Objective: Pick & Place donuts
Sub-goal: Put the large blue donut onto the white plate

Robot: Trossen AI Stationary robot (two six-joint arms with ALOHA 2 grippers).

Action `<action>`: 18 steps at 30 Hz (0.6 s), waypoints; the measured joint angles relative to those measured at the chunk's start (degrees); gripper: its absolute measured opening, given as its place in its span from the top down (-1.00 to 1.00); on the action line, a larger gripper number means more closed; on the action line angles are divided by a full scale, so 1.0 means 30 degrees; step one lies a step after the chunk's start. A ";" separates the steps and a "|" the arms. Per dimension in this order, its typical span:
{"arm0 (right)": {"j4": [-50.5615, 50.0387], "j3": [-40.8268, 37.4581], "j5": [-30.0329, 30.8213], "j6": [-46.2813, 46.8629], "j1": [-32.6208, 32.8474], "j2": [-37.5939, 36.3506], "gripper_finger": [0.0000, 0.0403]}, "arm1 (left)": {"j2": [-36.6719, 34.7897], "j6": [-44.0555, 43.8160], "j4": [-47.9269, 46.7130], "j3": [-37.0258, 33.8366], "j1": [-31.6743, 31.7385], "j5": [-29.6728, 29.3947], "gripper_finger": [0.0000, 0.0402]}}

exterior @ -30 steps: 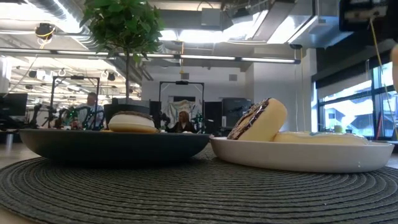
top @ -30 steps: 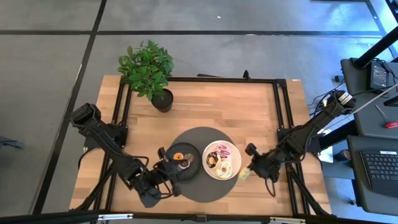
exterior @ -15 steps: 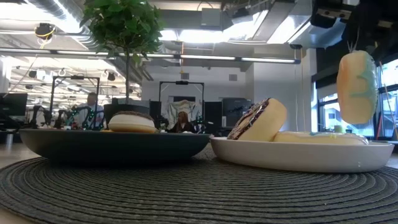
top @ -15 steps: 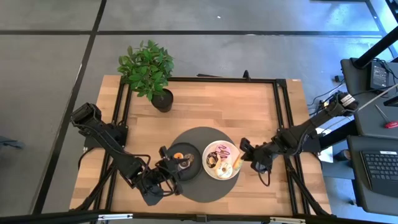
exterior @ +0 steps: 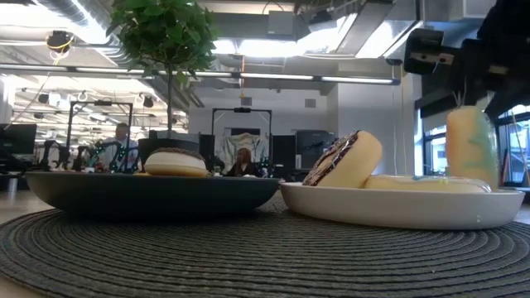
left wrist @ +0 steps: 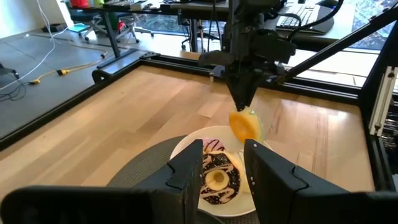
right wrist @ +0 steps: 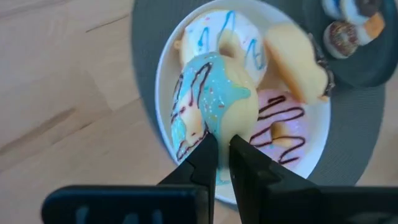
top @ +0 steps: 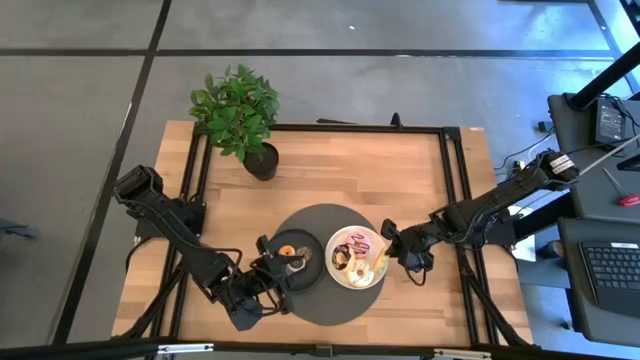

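Observation:
A green-iced donut hangs in my right gripper, over the right rim of the white plate. The low view shows this donut standing on edge. On the plate, a chocolate donut leans tilted on a white donut, and a pink donut lies flat. Mini donuts lie on the dark grey plate. My left gripper waits open over the dark plate, pointing at the white plate, nothing between its fingers. My right gripper pinches the green donut's ring between its two fingers, one on the iced face and one on the plain underside. The fingers slant down from the table's right. The donut hangs on edge below them; I cannot tell whether its lower edge touches the plate.
Both plates sit on a round grey woven mat at the table's near middle. A potted plant stands far left. Black frame rails run along the table's sides. People sit in the room behind.
My right gripper has carried the green donut from beside the mat toward the table's left, over the white plate's right rim, sinking and rolling its wrist. The donut has come down close over the plate and hangs on edge.

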 joint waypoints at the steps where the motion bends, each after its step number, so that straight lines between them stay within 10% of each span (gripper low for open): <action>1: 0.0427 -0.0201 0.0004 0.0000 -0.0067 0.0000 0.79 | 0.0000 0.0000 0.0000 0.0000 0.0000 -0.0007 0.44; 18: 0.1659 -0.0670 0.0011 0.1458 -0.0492 0.0000 0.77 | 0.0000 0.0007 -0.0037 0.0000 0.0000 -0.0028 0.44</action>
